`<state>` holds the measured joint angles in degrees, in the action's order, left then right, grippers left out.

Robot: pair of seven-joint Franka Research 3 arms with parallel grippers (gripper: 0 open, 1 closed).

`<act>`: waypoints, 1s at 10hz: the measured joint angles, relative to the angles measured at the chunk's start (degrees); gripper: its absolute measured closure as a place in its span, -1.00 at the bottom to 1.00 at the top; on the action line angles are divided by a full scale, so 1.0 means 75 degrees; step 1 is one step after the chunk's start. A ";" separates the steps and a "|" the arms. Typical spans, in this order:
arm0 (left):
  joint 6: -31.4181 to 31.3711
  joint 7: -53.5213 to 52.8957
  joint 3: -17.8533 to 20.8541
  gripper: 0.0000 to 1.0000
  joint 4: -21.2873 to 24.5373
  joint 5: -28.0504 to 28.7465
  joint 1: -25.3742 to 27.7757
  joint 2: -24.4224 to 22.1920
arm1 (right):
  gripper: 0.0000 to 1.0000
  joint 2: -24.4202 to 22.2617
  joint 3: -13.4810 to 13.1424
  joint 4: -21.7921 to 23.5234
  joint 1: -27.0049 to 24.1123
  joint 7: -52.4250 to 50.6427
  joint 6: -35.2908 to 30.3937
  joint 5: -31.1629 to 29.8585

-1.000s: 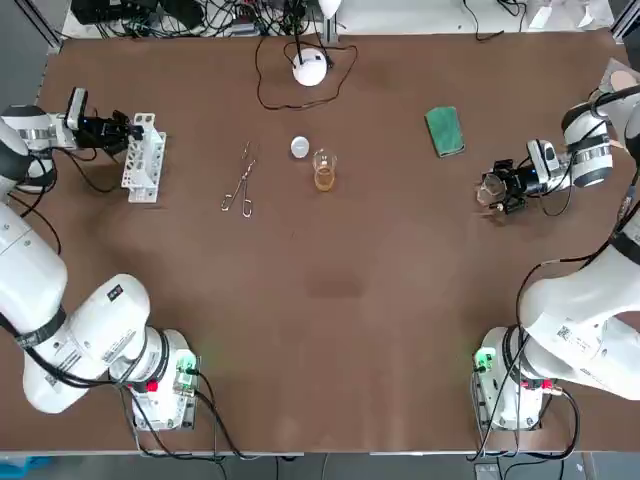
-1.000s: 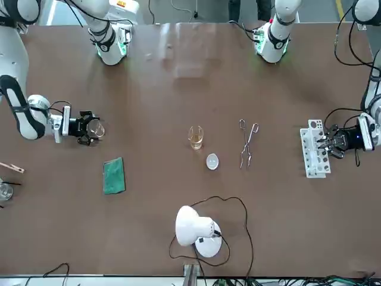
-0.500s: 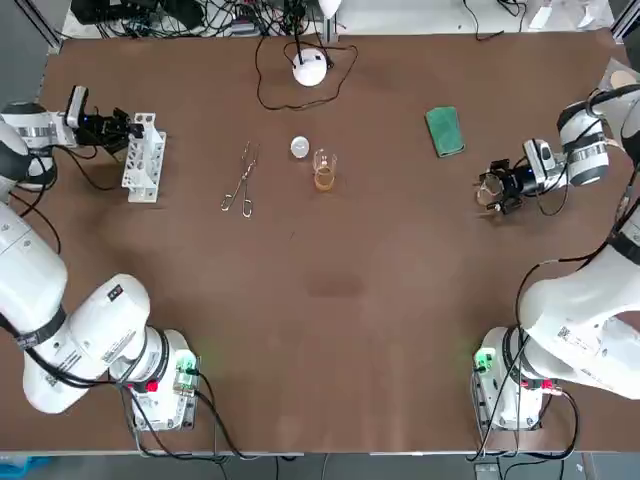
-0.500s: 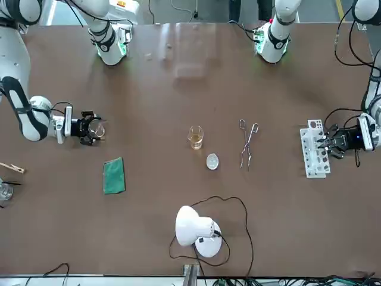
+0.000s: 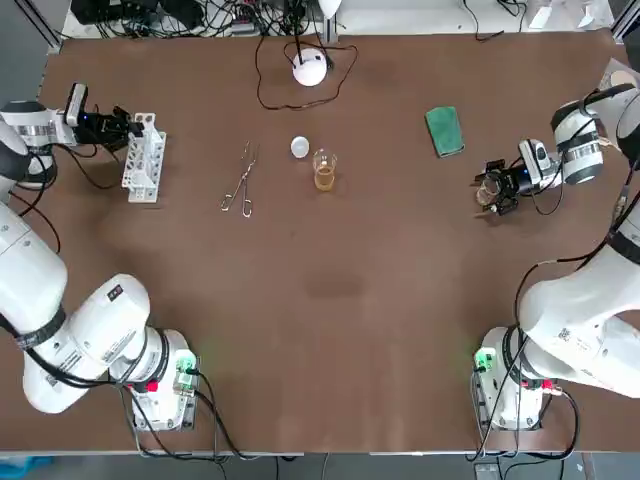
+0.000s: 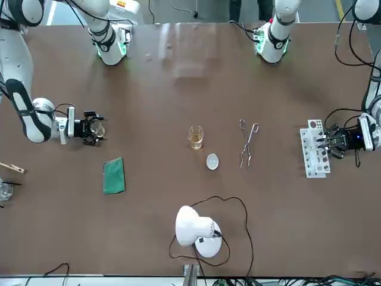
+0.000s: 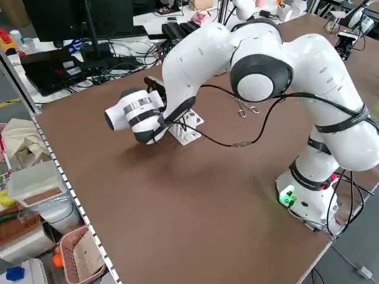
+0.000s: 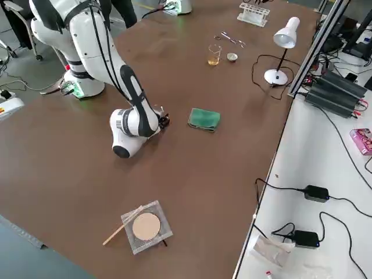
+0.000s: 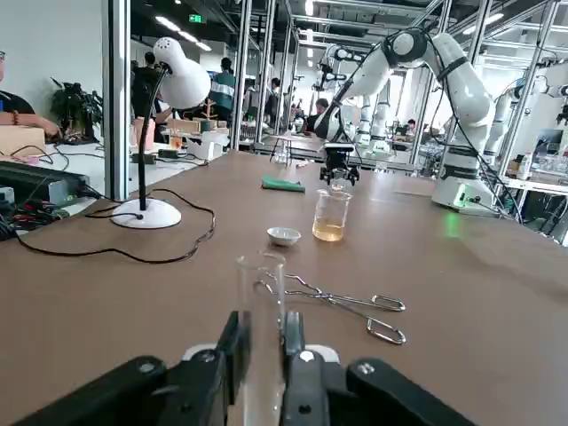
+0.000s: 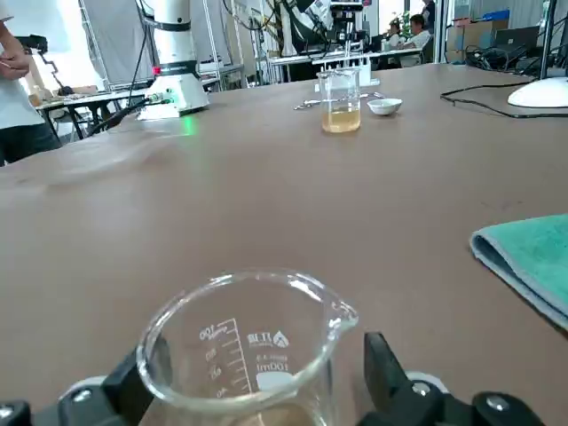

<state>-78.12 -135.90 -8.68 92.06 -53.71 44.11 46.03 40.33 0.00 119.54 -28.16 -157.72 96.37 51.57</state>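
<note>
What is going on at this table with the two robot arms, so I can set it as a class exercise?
The left gripper, at the table's left edge, is shut on a clear test tube at the white tube rack. The right gripper, at the right side, is open around a glass beaker near the green cloth. Between them, untouched, lie a small beaker of amber liquid, a white dish and metal tongs.

Clear graduated beaker (image 10: 244, 355) upright; clear test tube (image 9: 262, 328) upright at white rack (image 5: 143, 160)
</note>
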 joint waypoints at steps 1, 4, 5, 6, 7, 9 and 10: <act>0.0012 0.0002 -0.0003 0.57 0.0000 0.0001 0.0000 -0.0033 | -0.96 0.0011 0.0000 -0.0010 0.0000 -0.0002 0.0002 0.0000; 0.0082 0.0016 -0.0078 0.57 -0.0001 0.0037 0.0002 -0.0139 | -0.69 0.0019 0.0000 -0.0016 0.0001 -0.0005 0.0017 0.0000; 0.0107 0.0031 -0.0107 0.57 -0.0001 0.0044 0.0002 -0.0157 | -0.52 0.0019 0.0000 -0.0018 0.0001 -0.0005 0.0018 0.0000; 0.0158 0.0035 -0.0124 0.57 -0.0002 0.0044 0.0002 -0.0175 | -0.41 0.0019 0.0000 -0.0021 0.0001 -0.0005 0.0019 0.0006; 0.0201 0.0035 -0.0134 0.57 -0.0010 0.0044 0.0002 -0.0207 | -0.19 0.0020 0.0000 -0.0025 0.0002 -0.0005 0.0024 0.0011; 0.0232 0.0038 -0.0140 0.57 -0.0015 0.0044 0.0002 -0.0287 | 0.03 0.0021 0.0000 -0.0026 0.0003 -0.0005 0.0031 0.0014; 0.0234 0.0038 -0.0140 0.57 -0.0018 0.0044 0.0002 -0.0308 | 0.06 0.0022 0.0000 -0.0026 0.0003 -0.0005 0.0038 0.0014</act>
<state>-76.36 -135.61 -9.73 91.92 -53.38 44.13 43.72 40.50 0.00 119.34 -28.14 -157.75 96.66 51.68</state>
